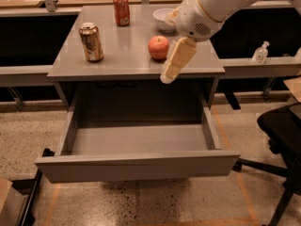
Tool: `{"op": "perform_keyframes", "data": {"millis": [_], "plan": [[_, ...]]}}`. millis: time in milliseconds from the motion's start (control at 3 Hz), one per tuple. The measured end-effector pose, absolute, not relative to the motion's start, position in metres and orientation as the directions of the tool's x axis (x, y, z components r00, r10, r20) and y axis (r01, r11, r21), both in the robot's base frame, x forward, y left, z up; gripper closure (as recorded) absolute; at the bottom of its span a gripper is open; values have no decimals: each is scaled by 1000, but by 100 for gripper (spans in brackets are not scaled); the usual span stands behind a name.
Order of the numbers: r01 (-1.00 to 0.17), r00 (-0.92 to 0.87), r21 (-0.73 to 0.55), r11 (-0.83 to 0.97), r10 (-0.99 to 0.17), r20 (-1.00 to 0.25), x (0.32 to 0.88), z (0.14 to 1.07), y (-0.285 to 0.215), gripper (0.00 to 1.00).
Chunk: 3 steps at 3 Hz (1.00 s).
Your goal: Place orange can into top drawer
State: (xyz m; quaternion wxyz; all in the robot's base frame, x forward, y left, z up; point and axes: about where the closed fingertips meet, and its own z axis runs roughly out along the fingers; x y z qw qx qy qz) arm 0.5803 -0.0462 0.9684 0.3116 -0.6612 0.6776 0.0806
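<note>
The orange can (91, 42) stands upright on the left part of the grey table top (127, 62). The top drawer (136, 166) is pulled wide open below the table and nothing lies in it. My gripper (168, 74) hangs from the white arm, over the table's front edge and just right of centre. It points down towards the drawer's back, is well to the right of the orange can, and holds nothing that I can see.
A red soda can (121, 9) stands at the table's back. A white bowl (161, 19) and a red apple (158, 47) sit right of centre, the apple close to my gripper. A black chair (282, 126) stands at the right. A small bottle (260, 53) sits on the right ledge.
</note>
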Motion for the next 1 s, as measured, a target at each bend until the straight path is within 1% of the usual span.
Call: {"op": "perform_keyframes", "data": {"millis": [333,667,1000], "plan": [[-945,83,-310,105,-839,-537,587,972,-38,0],[-947,71,-295,125,-815,-575,592,963,-28,0],[-948,75,-287,141,-775,-628,617,953,-10,0]]}}
